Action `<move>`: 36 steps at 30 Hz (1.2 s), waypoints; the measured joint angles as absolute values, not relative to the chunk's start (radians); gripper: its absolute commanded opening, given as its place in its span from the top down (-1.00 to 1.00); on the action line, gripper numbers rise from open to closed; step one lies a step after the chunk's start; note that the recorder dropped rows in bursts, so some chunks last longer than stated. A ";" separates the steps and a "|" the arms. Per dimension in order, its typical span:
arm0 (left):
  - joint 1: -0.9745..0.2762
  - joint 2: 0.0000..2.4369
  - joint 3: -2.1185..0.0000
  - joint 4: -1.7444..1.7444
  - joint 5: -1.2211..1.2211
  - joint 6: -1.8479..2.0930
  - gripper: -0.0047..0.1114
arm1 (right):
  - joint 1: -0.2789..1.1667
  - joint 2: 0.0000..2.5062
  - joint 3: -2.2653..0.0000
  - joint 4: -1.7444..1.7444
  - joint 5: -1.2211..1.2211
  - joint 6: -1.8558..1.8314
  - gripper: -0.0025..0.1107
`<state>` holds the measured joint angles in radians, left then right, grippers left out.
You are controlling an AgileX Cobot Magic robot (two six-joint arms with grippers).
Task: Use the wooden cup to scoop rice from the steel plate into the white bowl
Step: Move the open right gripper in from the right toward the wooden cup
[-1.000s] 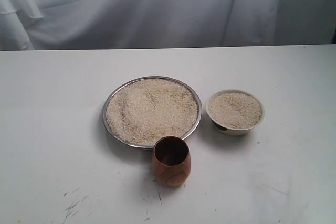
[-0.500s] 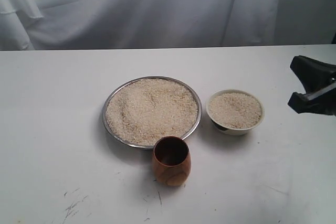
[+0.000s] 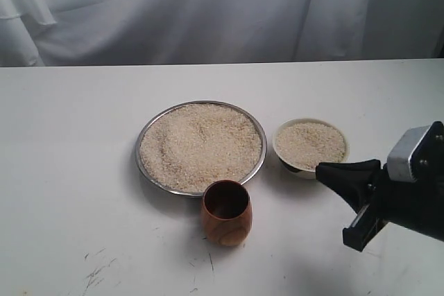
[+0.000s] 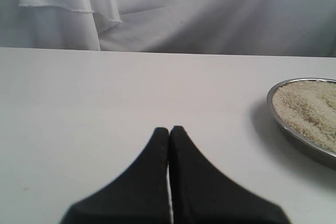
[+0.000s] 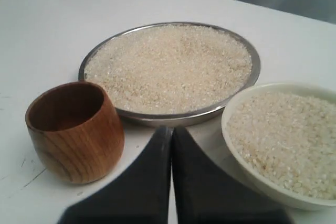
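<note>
The steel plate (image 3: 137,152) sits mid-table, heaped with rice (image 3: 201,145). Right of it stands the white bowl (image 3: 305,172), also filled with rice. The wooden cup (image 3: 226,213) stands upright and empty just in front of the plate. My right gripper (image 3: 322,170) is shut and holds nothing; its tip is beside the bowl's front right, pointing toward the cup. In the right wrist view the gripper (image 5: 171,128) points between the cup (image 5: 73,129) and the bowl (image 5: 245,174), with the plate (image 5: 251,80) beyond. My left gripper (image 4: 169,128) is shut and empty over bare table, with the plate (image 4: 278,121) off to one side.
The white table (image 3: 69,171) carries dark scuff marks (image 3: 97,272) near its front left. A white cloth backdrop (image 3: 208,12) hangs behind the far edge.
My right gripper entered from the right edge and moved down and left to the bowl's front right. Plate, bowl and cup have not moved.
</note>
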<state>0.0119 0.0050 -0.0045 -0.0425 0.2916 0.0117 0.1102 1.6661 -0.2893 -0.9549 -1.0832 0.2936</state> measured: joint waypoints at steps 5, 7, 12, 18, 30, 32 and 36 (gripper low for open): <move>0.012 0.005 -0.005 -0.042 0.292 0.012 0.92 | 0.110 1.739 -0.289 -0.973 -1.092 0.254 0.96; 0.012 0.005 -0.005 -0.042 0.292 0.012 0.92 | 0.110 1.761 -0.289 -0.982 -1.094 0.240 0.96; 0.012 0.005 -0.005 -0.042 0.292 0.012 0.92 | 0.110 1.778 -0.289 -1.046 -1.118 0.231 0.96; 0.012 0.005 -0.005 -0.042 0.292 0.012 0.92 | 0.110 1.780 -0.289 -1.063 -1.135 0.254 0.96; 0.012 0.005 -0.005 -0.042 0.292 0.012 0.92 | 0.110 1.784 -0.289 -1.254 -1.198 0.363 -0.64; 0.012 0.005 -0.005 -0.042 0.292 0.012 0.92 | 0.110 1.784 -0.289 -1.252 -1.206 0.366 -0.79; 0.012 0.005 -0.005 -0.042 0.292 0.012 0.92 | 0.110 1.784 -0.289 -1.244 -1.206 0.370 -0.79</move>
